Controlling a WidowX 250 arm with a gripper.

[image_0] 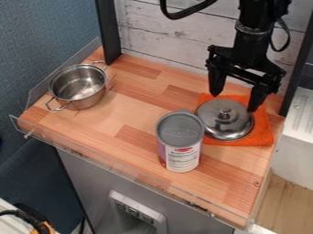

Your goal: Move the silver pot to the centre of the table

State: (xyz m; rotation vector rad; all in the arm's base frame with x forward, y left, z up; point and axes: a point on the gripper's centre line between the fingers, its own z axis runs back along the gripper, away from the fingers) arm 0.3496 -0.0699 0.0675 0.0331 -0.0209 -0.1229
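The silver pot (79,87), lidless with two loop handles, stands upright at the left end of the wooden table (134,109). My gripper (234,101) hangs at the upper right, above the back of the silver lid and the orange cloth, well to the right of the pot. Its two fingers stand wide apart, and nothing is held between them.
A silver lid (225,119) with a knob lies on an orange cloth (263,130) at the right. A grey-topped can (180,141) stands near the middle front, left of the lid. Low clear guards (116,165) edge the table, with dark posts at the back.
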